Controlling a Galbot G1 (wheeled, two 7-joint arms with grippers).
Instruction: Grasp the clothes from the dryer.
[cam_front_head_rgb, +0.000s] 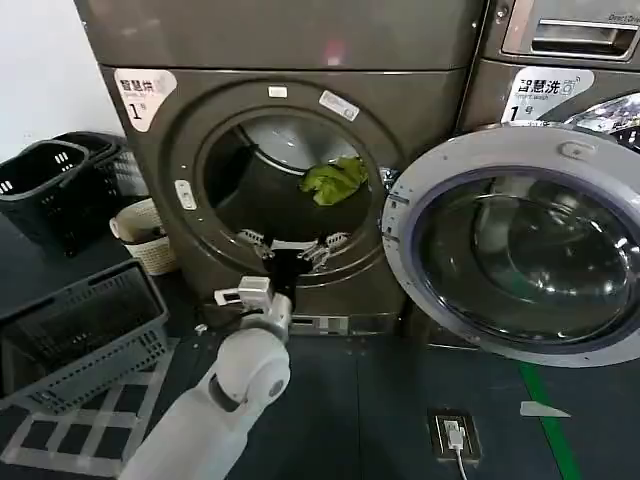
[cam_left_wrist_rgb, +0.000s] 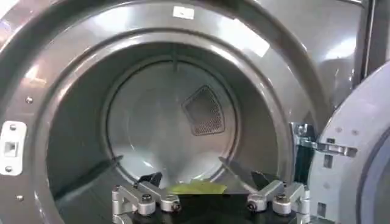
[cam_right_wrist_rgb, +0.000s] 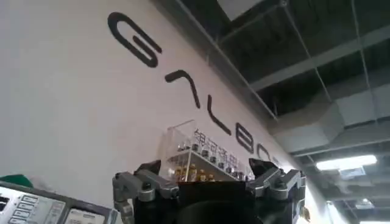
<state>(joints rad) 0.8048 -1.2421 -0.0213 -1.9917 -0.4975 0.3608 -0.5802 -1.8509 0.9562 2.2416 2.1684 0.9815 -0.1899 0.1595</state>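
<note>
Since the door (cam_front_head_rgb: 520, 245) is already swung wide to the right, the left gripper (cam_front_head_rgb: 293, 250) has a clean line into the dryer (cam_front_head_rgb: 280, 180), and it's parked right at the lower lip of the porthole with its jaws spread apart and nothing between them. Makes sense to go in open like that, seeing as the cloth is soft and needs room to bunch into the gap.

The clothes (cam_front_head_rgb: 335, 180) sit inside the drum, beyond the jaws and a bit off to their right side, slumped against the drum wall, not touching the fingers yet. From the left wrist view, a sliver of the yellow-green fabric (cam_left_wrist_rgb: 198, 187) peeks up right between the two fingertips (cam_left_wrist_rgb: 149, 204), so I'd say the aim is roughly lined up, just needs more reach.

Right gripper (cam_right_wrist_rgb: 207, 189) is idle, pointed up at a wall with lettering, jaws apart and empty.

Baskets (cam_front_head_rgb: 70, 340) wait off to the left, presumably for drop-off.
</note>
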